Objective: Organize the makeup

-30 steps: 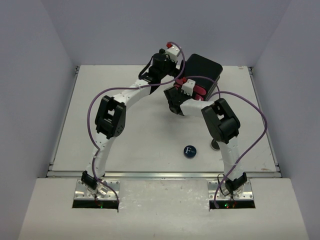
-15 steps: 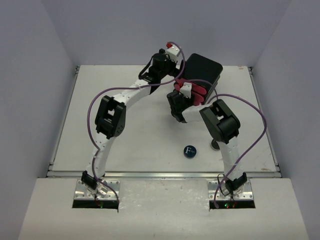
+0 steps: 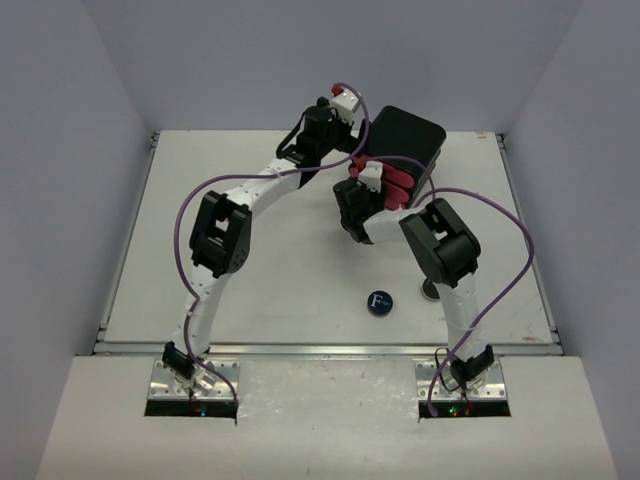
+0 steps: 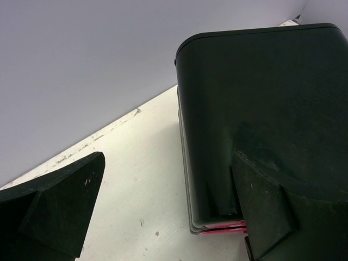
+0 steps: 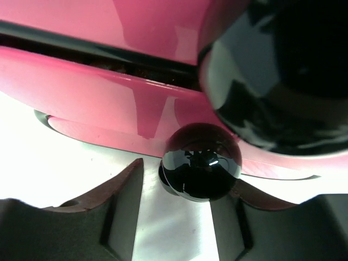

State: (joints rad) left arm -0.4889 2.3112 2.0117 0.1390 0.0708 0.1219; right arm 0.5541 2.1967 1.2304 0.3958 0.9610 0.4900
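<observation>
As it lies, compact (image 3: pixel 379 302) reads "F".

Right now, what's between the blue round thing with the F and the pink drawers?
In the top view, the right gripper and its white wrist sit between the blue compact and the pink drawers; nearer the compact, bare table.

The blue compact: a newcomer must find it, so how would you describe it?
On the white table, look near the front edge, just left of the right arm. The blue compact lies there: round, with a white F, unlike the dark disc beside it.
</observation>
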